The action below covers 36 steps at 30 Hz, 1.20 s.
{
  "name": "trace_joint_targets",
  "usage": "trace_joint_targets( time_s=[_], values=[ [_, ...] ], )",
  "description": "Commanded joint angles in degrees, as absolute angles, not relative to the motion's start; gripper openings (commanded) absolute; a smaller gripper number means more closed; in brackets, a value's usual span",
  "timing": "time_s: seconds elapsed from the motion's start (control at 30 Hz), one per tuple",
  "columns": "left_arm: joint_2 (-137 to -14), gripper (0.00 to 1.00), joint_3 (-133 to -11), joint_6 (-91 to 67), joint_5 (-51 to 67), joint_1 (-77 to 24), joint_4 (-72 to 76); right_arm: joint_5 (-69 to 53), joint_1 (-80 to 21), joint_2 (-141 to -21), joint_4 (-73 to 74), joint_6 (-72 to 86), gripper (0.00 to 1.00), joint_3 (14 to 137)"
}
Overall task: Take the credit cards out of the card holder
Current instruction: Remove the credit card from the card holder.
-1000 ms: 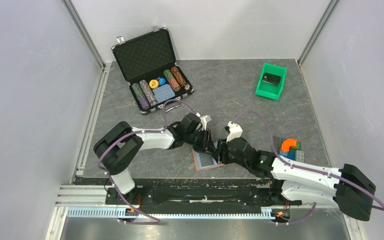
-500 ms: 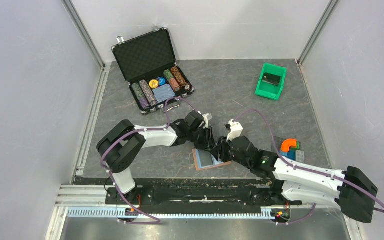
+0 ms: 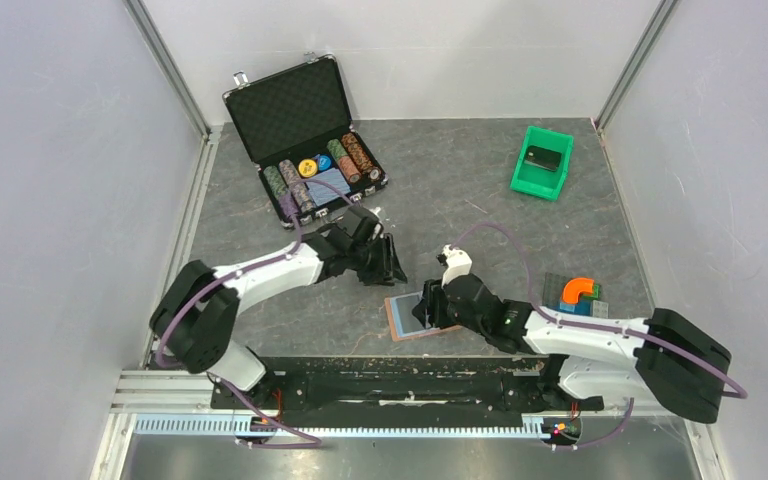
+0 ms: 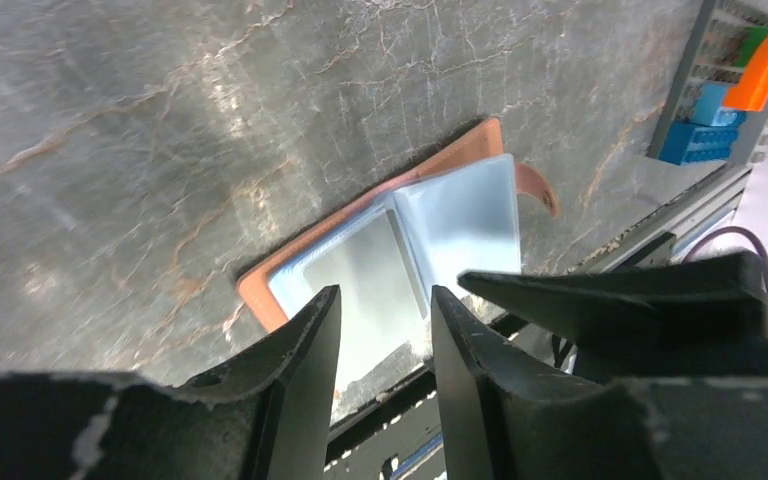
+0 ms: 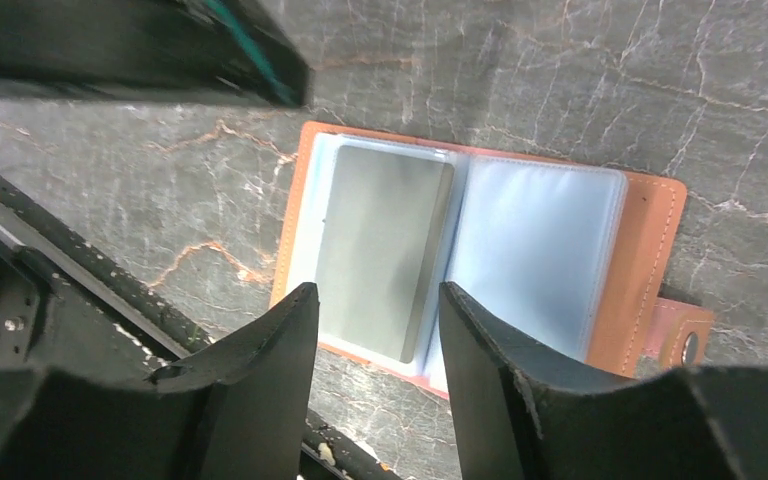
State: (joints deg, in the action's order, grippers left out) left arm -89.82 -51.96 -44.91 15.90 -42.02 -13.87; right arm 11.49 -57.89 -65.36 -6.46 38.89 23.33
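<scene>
**Top view.** Flat brown bifold card holder with pale blue lining, lying open on the grey marbled table near its front edge. The right gripper hangs over it. The left gripper is near, off to the holder's far left side.

**Left wrist view.** Left gripper: jaws apart, nothing between them.

**Right wrist view.** Right gripper: jaws apart, empty, above the open holder. Thin dark grey rectangular credit card lies in the pocket of the half away from the snap tab.

no legible text, labels or numbers
</scene>
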Motion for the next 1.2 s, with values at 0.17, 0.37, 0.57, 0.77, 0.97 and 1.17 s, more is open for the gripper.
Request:
trace_joint_targets(
  time_s=[0.17, 0.37, 0.57, 0.77, 0.97, 1.17],
  values=[
    [-73.2, 0.54, -46.9, -39.4, 2.3, -39.8, -25.6, 13.7, -59.6, -72.4, -4.1, 37.7, 0.61, 30.1],
    [-63.7, 0.61, -44.6, -36.6, -5.3, -39.8, -30.8, 16.7, -62.5, -77.3, -0.1, 37.8, 0.66, 35.4],
    [-59.3, 0.64, -42.4, -36.2, -6.5, -39.9, -31.8, 21.9, -65.2, -83.1, 7.4, 37.6, 0.67, 41.3],
    [-58.0, 0.64, -40.5, -36.8, -5.9, -39.9, -31.4, 25.2, -66.8, -86.6, 10.4, 37.4, 0.67, 43.7],
    [-57.6, 0.65, -39.6, -37.2, -5.6, -39.8, -30.4, 27.0, -67.5, -88.9, 12.1, 36.5, 0.66, 45.1],
    [-58.4, 0.65, -39.9, -37.1, -5.1, -39.8, -30.1, 26.8, -67.7, -89.6, 12.2, 36.4, 0.57, 45.0]
  ],
)
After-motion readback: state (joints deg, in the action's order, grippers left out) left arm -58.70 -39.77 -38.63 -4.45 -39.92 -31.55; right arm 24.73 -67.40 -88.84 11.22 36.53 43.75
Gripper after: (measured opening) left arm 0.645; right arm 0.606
